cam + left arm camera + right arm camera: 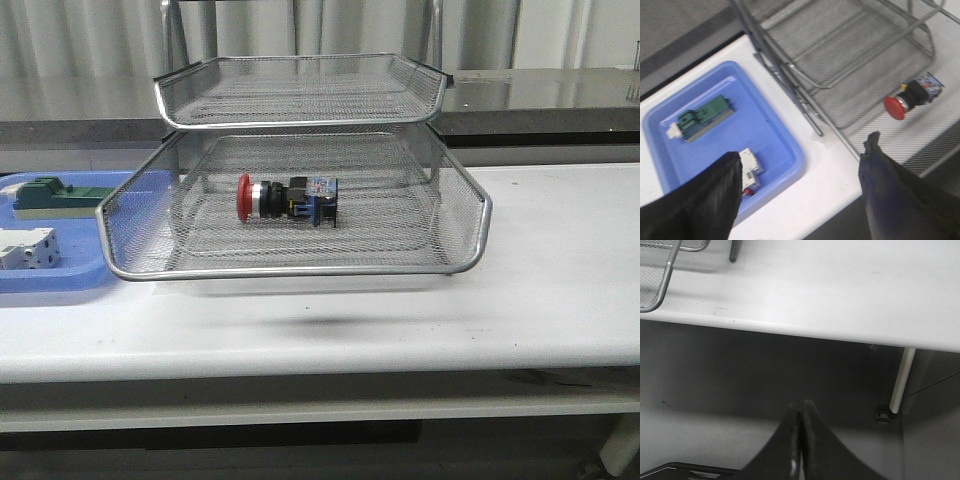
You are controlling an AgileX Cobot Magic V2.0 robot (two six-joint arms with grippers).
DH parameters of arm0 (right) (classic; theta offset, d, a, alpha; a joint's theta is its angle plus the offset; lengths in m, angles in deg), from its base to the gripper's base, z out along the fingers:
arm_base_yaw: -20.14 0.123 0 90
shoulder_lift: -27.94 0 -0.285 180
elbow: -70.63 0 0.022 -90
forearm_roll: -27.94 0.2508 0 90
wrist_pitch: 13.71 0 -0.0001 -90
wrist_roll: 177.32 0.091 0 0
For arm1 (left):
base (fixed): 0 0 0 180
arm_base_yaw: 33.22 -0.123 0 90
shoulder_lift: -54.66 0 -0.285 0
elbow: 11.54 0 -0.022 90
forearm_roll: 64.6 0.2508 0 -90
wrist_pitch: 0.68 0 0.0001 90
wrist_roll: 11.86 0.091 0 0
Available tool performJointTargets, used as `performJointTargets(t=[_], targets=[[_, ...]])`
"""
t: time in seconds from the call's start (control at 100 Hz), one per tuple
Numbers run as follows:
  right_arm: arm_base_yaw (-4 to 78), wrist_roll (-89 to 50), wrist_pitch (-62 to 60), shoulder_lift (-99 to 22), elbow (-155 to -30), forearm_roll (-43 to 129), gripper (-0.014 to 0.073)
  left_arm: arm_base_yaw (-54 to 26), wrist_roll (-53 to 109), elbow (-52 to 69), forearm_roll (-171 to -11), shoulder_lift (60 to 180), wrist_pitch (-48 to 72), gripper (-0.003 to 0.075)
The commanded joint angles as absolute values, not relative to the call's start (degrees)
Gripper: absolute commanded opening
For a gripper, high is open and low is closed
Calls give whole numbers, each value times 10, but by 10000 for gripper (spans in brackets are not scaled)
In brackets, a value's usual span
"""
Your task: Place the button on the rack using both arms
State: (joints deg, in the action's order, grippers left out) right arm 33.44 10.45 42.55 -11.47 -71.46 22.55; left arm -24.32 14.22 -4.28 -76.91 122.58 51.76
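Since the button (pixel 286 198) is already lying on its side in the middle of the rack's (pixel 300 262) lower visible tier, red head pointing toward nine o'clock in the front view, the placing step is looking finished and little seems left beyond keeping both arms clear of the mesh; no arm is showing in this view. Just off the rack toward nine o'clock, the blue tray (pixel 60 280) is sitting on the white surface (pixel 560 290), holding a green block (pixel 45 196) at its far side and a white breaker (pixel 25 248) nearer the front, while the upper tier is showing nothing in it. In the left wrist view, the left claw (pixel 800 185) is hanging wide, its two dark fingers (pixel 705 200) well apart and gripping nothing, above the surface's edge between the blue tray and the rack; the button is resting on the mesh toward two o'clock of the claw, and the green block and white breaker are lying apart inside the tray. In the right wrist view, the right claw (pixel 800 440) is pressed together with nothing between its fingers, hanging below the surface's front edge, with only a corner of the rack showing toward eleven o'clock.
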Motion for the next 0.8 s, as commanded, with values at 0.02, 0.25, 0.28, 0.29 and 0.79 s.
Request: performJointTargets(t=[0.02, 0.25, 0.28, 0.29, 0.79], targets=[[331, 102, 399, -116, -729, 214, -66, -283, 135, 24, -782, 1143, 405, 480], [331, 102, 399, -116, -729, 214, -66, -357, 135, 187, -798, 1004, 305, 480], [331, 102, 399, -116, -729, 214, -66, -361, 135, 205, -802, 990, 291, 480], [331, 102, 399, -116, -729, 214, -66, -363, 135, 214, -804, 983, 284, 480], [331, 102, 399, -116, -729, 214, -66, -362, 135, 456, -885, 801, -3, 480]])
